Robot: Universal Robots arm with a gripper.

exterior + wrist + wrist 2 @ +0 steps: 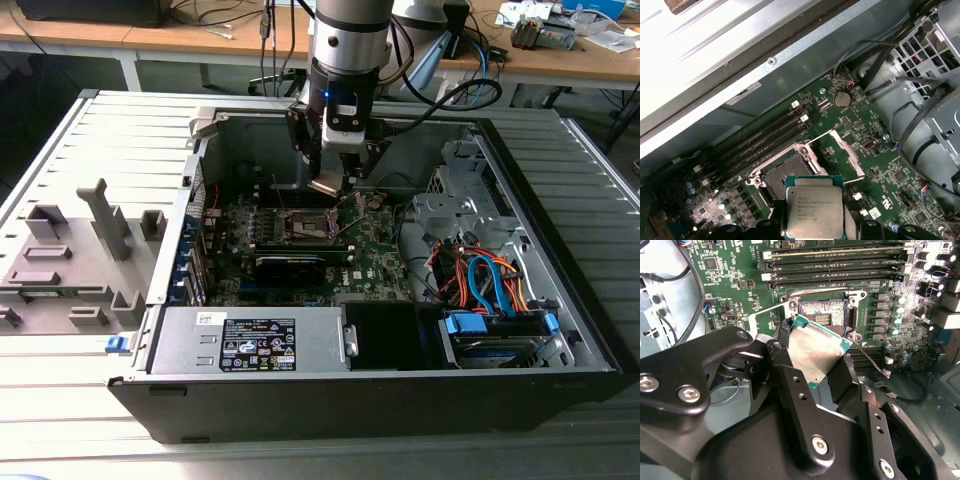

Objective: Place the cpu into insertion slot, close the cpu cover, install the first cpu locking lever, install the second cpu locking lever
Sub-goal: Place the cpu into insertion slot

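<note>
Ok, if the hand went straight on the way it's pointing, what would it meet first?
Probably the insertion slot: the hand holds the cpu above the slot's open contact field, with nothing visible between. Depth is unclear, so it could meet the slot's rim instead.

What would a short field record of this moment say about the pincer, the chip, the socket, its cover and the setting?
pincer: shut on the cpu, above the motherboard
cpu: clear of the slot, not yet seated
insertion slot: empty, contacts exposed
cpu cover: swung up beside the slot
setting: open computer case on a slatted table
</note>
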